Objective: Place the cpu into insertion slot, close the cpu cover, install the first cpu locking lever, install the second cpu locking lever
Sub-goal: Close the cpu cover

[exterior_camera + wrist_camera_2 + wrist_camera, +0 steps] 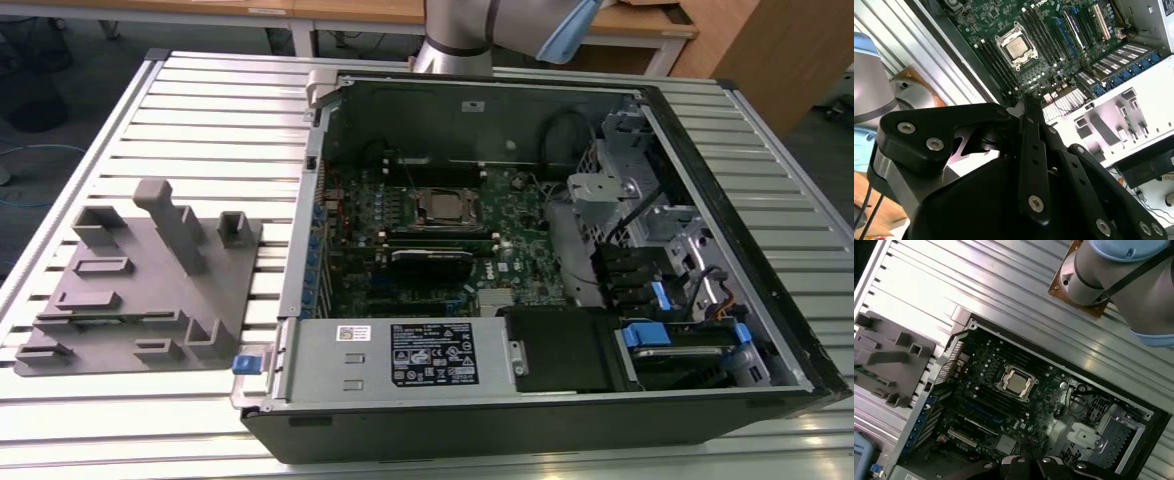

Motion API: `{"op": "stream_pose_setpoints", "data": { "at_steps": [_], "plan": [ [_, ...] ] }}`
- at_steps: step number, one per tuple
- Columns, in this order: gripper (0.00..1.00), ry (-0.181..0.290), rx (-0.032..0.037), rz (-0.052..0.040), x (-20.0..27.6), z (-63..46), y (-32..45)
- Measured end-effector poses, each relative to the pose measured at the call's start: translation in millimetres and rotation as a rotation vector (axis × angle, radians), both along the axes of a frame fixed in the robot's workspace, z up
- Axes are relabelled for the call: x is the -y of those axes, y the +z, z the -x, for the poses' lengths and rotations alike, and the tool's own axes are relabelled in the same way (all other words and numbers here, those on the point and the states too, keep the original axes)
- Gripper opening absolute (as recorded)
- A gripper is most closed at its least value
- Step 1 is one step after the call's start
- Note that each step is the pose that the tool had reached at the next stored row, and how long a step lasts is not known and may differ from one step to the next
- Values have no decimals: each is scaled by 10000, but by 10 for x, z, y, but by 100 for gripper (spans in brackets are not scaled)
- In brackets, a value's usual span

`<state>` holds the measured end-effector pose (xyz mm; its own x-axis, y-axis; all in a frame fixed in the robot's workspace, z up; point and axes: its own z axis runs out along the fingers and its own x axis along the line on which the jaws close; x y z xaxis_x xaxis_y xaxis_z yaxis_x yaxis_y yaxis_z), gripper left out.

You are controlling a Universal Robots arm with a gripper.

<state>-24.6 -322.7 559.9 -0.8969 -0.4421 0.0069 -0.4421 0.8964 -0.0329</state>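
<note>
Black metal fingers [1030,150] closed together, nothing between them, as far as both wrist views show. Gripper [1028,107] hangs high over the open case, well apart from the board and touching nothing.

Below it is the small flat square cpu [1015,48]. It has a silver-grey metal face, plain and slightly shiny, pointing up out of the open side of the case toward the wrist cameras. Square, so no long axis; its edges run in line with the long black memory slots [991,56] just beside it. The cpu lies flat in the square insertion slot with silvery rim [418,206], near the middle of the green circuit board [514,215]. The thin square silvery cpu cover [1004,377] lies down flat around the chip, with the face showing through its window. Locking levers too small to tell.

The board sits inside a black tower computer case [534,435] laid on its side on the slatted silver metal counter [200,90]. A grey plastic fixture block with upright posts [134,280] stands on the counter at the exterior view's left, beside the case. The grey robot arm [461,40] rises behind the case.
</note>
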Motion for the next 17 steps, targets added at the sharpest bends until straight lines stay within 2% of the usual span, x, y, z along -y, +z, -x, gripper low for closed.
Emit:
{"op": "stream_pose_setpoints", "data": {
  "at_steps": [17],
  "plan": [
    [10, -176, 0, 197, -6, 0, -310]
  ]
}}
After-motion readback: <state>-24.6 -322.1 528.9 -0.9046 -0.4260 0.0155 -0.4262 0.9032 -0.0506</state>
